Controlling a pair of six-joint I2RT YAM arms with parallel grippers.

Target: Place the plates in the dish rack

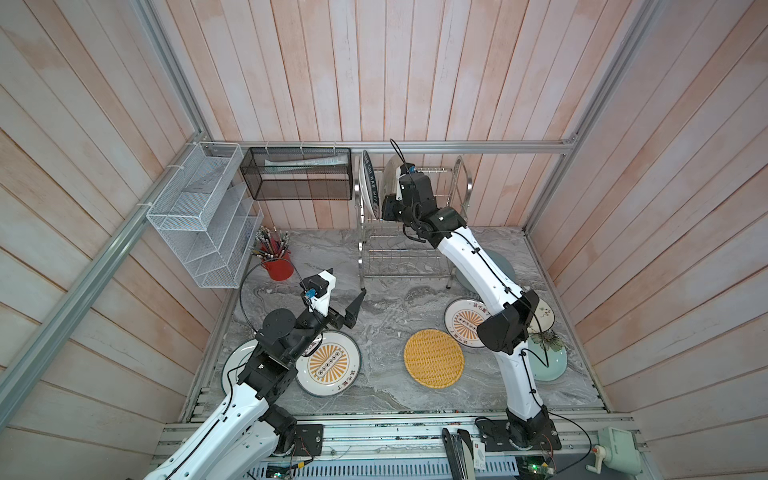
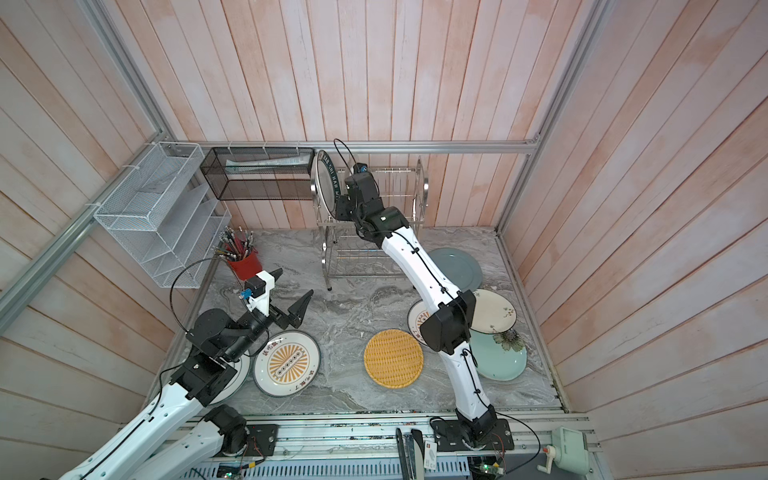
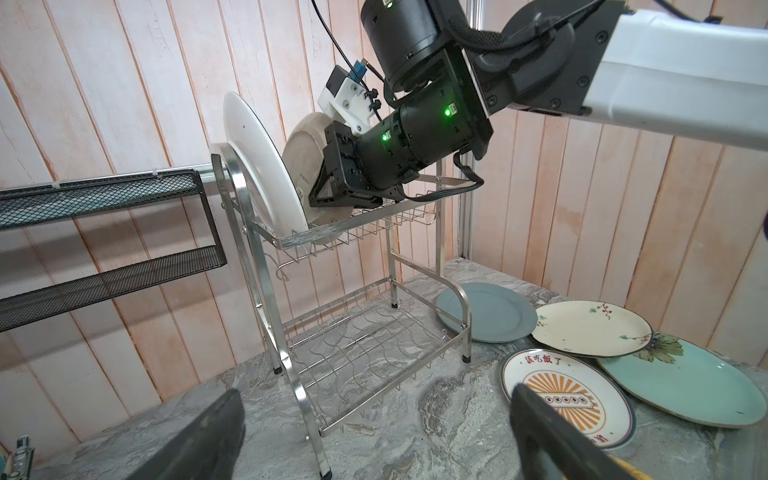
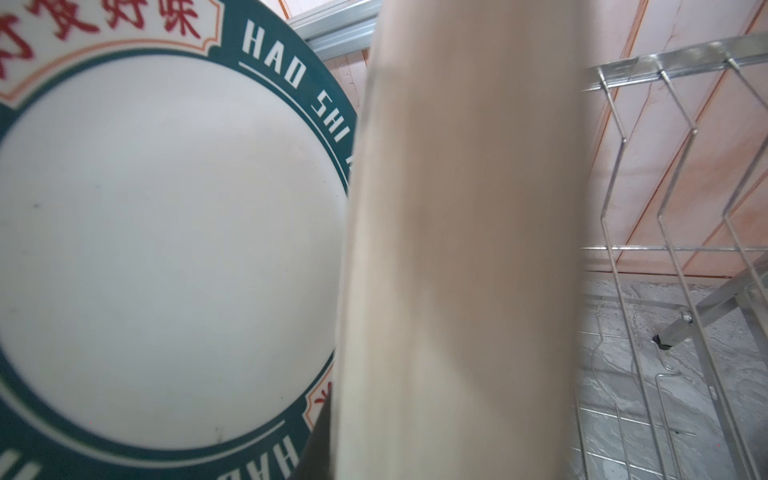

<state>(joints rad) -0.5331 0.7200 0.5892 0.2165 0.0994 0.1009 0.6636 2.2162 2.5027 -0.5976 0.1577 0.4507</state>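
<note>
The steel dish rack (image 1: 362, 232) (image 2: 328, 253) (image 3: 266, 266) stands at the back of the marble table. A plate with a dark lettered rim (image 1: 368, 187) (image 2: 326, 183) (image 3: 253, 166) (image 4: 166, 249) stands on edge in its upper tier. My right gripper (image 1: 386, 208) (image 3: 328, 195) is shut on a beige plate (image 1: 390, 176) (image 3: 305, 149) (image 4: 457, 249), held upright beside the lettered one. Over the table, left of the rack, my left gripper (image 1: 345, 286) (image 2: 291, 286) (image 3: 378, 432) hangs open and empty. A sunburst plate (image 1: 332, 365) lies below it.
Flat on the table lie a yellow woven plate (image 1: 433, 358), a second sunburst plate (image 1: 463, 322), a cream floral plate (image 1: 542, 318), a teal plate (image 1: 548, 361) and a grey-blue plate (image 1: 500, 266). A black mesh basket (image 1: 299, 176), a white mesh organiser (image 1: 203, 216) and a red pen cup (image 1: 277, 266) are at the back left.
</note>
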